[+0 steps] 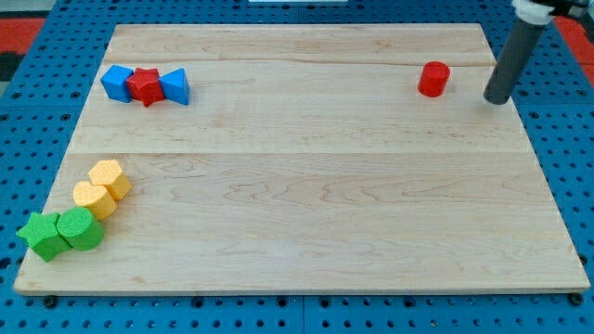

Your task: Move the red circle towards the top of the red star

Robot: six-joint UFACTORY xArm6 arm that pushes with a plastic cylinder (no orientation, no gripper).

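Note:
The red circle [432, 79], a short red cylinder, stands near the view's top right of the wooden board [306, 213]. The red star [145, 85] lies at the view's top left, wedged between a blue block [117, 82] on its left and a blue triangle block [175, 85] on its right. My tip [497, 98] is at the lower end of the dark rod, to the right of the red circle and a little lower, with a gap between them. The star is far to the left of both.
Two yellow blocks [102, 186] sit at the view's left edge. Below them, two green blocks [61, 231] lie at the bottom left corner. The board rests on a blue pegboard [37, 121].

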